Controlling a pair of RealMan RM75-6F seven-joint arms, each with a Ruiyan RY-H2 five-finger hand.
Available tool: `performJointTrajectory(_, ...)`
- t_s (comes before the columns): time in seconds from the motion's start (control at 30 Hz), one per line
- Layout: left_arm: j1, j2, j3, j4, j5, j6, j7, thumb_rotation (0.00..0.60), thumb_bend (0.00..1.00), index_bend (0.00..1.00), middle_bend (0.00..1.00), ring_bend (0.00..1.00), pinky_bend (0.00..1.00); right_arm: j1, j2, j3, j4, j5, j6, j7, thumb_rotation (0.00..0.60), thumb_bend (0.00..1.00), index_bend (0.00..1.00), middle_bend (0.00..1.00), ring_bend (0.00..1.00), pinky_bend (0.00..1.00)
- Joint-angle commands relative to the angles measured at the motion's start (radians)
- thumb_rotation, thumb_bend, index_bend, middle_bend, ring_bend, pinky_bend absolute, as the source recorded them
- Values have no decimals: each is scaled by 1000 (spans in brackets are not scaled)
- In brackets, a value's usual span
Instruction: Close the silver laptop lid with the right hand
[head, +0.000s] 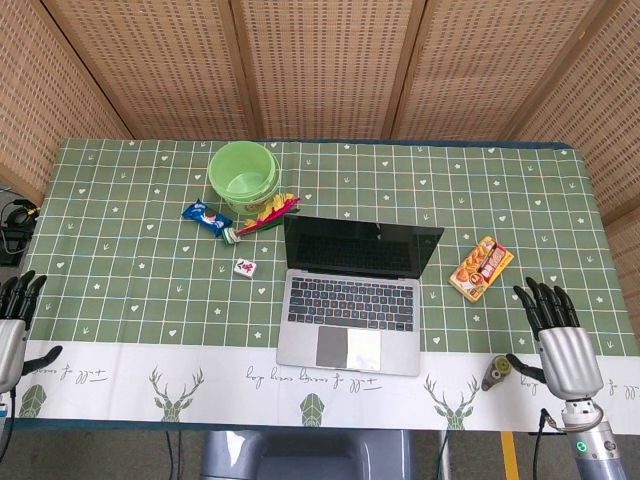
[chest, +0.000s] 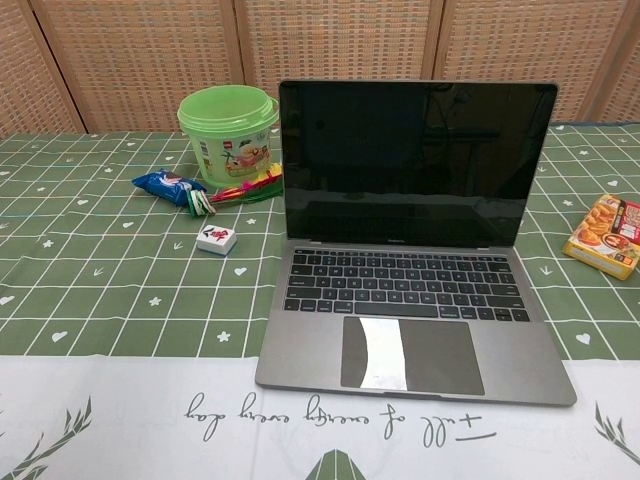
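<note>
At the table's near edge, well to the right of the open laptop (head: 354, 300), the right hand (head: 556, 338) is held in the air with fingers spread and holding nothing, while the left hand (head: 12, 325), far left of the laptop, is raised likewise, open.

**Staged indoor test station, screened off from its room**

The setting reads as a demonstration bench, not a lived-in home or office. A table (head: 120, 170) wears a green checked cloth printed with hearts and deer. Behind the table stand woven rattan screen panels (head: 320, 60) in wooden frames, closing off the background. On the cloth, a mixed set of props surrounds an open laptop (head: 352, 300): a green plastic tub (head: 243, 172) behind and to its left, a snack box (head: 481, 267) to its right.
</note>
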Motion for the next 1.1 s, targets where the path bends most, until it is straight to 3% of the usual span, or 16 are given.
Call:
performJointTrajectory(0.03, 1, 1, 0, -2, 1, 3, 0, 600, 0, 0, 0, 0, 0, 1, 1, -2, -5, -2, -2, 10, 600, 154, 0, 0, 0, 0)
performJointTrajectory(0.23, 5, 6, -3, -7, 1, 12, -2, 600, 0, 0, 0, 0, 0, 11, 7, 0, -36, -9, -9, 77, 600, 172, 0, 0, 0, 0)
performJointTrajectory(0.43, 4, 7, -5, -7, -3, 10, -5, 600, 0, 0, 0, 0, 0, 69, 36, 19, -148, 47, -130, 350, 600, 400, 0, 0, 0, 0)
performJointTrajectory(0.53, 5, 9, -6, -9, 2, 16, -12, 600, 0, 0, 0, 0, 0, 120, 65, 52, -204, 102, -226, 527, 600, 472, 0, 0, 0, 0)
performJointTrajectory(0.73, 8, 11, -10, -5, 10, 29, -22, 600, 0, 0, 0, 0, 0, 200, 75, 139, -240, 236, -368, 712, 600, 560, 0, 0, 0, 0)
performJointTrajectory(0.87, 8, 13, -12, -4, 9, 31, -28, 600, 0, 0, 0, 0, 0, 247, 92, 194, -267, 331, -489, 881, 600, 674, 5, 0, 0, 0)
performJointTrajectory(1.1, 8, 16, -16, -3, 8, 34, -36, 600, 0, 0, 0, 0, 0, 309, 87, 253, -202, 416, -621, 1002, 600, 695, 7, 0, 0, 0)
